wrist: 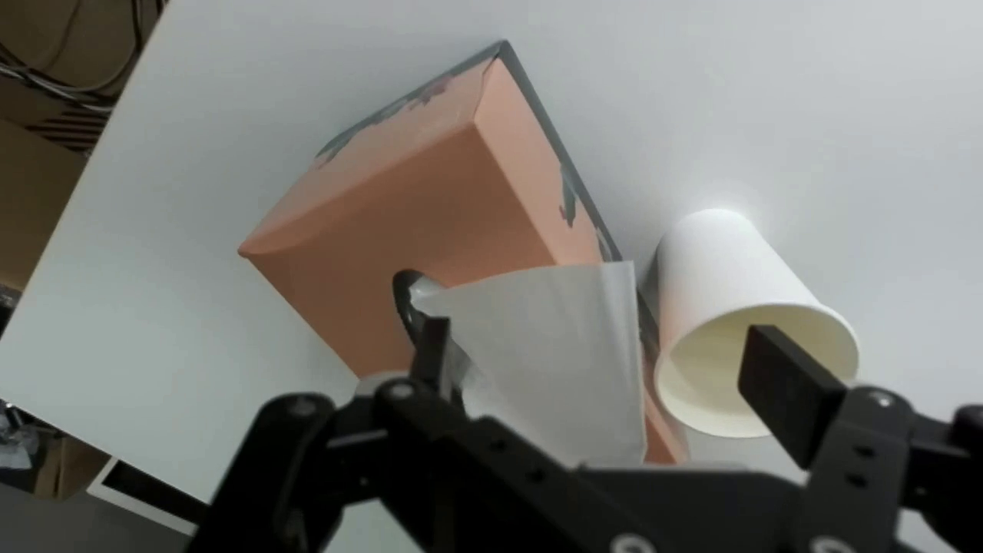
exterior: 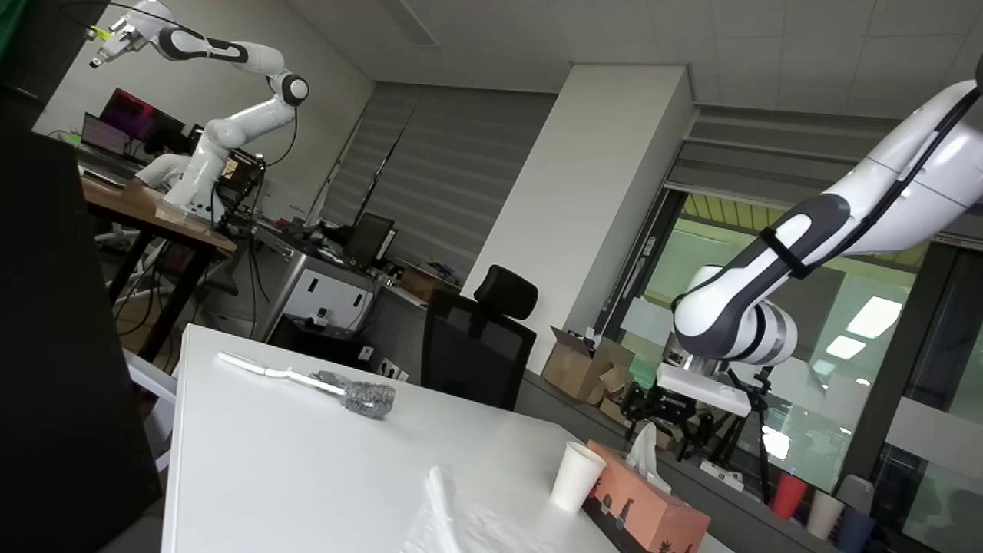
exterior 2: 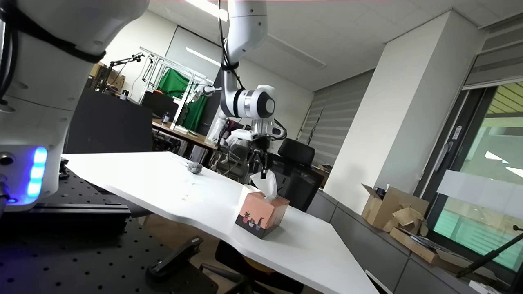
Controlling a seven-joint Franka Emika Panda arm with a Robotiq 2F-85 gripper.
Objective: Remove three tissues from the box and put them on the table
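nearest the wrist camera, the hand (wrist: pixel 600 338) stands with its fingers (wrist: pixel 791 395) spread well apart; in the wrist view a white tissue (wrist: pixel 557 346) shows between them, and whether it touches either finger i cannot tell. the tissue rises from the dark oval opening (wrist: pixel 404 303) in the top of the tissue box (wrist: pixel 407 223), its lower end inside; whatever else the box holds is hidden. the box, orange-pink with potted plants (exterior 2: pixel 251 222) printed along its dark base, sits on the white worktop (wrist: pixel 806 115) below the hand. just beside it a white cup (wrist: pixel 714 257) stands upright, its mouth partly hidden behind a fingertip; what shows of the inside is plain cream wall. farther off on the worktop, in an exterior view, a grey-headed brush (exterior: pixel 361 395) with a white handle lies flat. beyond the worktop, in both exterior views, a cardboard carton (exterior 2: pixel 394 208) has its flaps up; a dark thing (exterior 2: pixel 381 191) shows at its mouth, too small to name, with crumpled brown paper (exterior 2: pixel 408 218) near it. next to that, a shallow cardboard tray (exterior 2: pixel 412 244) holds flat dark things (exterior 2: pixel 433 247).
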